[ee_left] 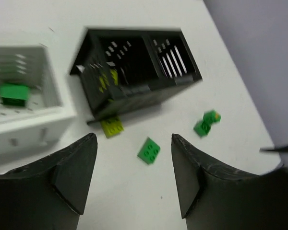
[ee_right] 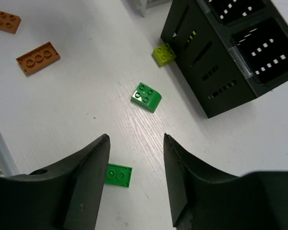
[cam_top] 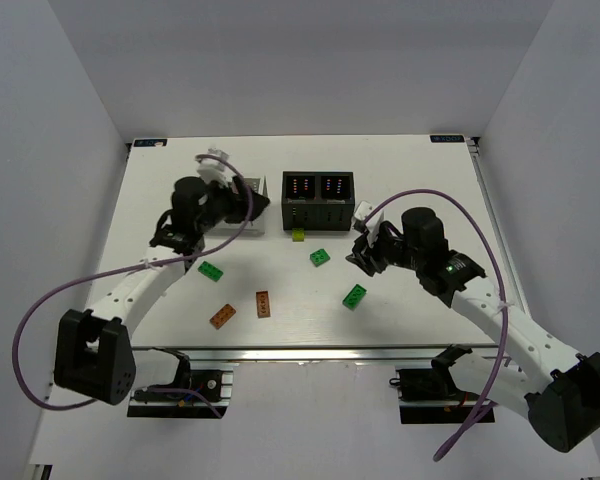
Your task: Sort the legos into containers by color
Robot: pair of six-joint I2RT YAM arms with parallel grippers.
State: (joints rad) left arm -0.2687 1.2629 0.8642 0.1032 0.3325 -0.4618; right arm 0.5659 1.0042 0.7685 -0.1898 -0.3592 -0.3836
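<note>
The right end effector (ee_right: 134,139) hangs above the table (ee_right: 86,110), fingers apart and empty. The near green brick (ee_right: 118,175) lies at bottom centre, beside the frame-left finger, long axis across the frame. The far green brick (ee_right: 146,96) sits ahead, mid-frame. This arm looks nearer both. The left end effector (ee_left: 133,139), also apart and empty, faces the black container; the white one holds a stored brick (ee_left: 13,93).

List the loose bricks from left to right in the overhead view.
Far-left green brick → left orange brick → right orange brick → yellow-green brick → middle green brick → right green brick.
</note>
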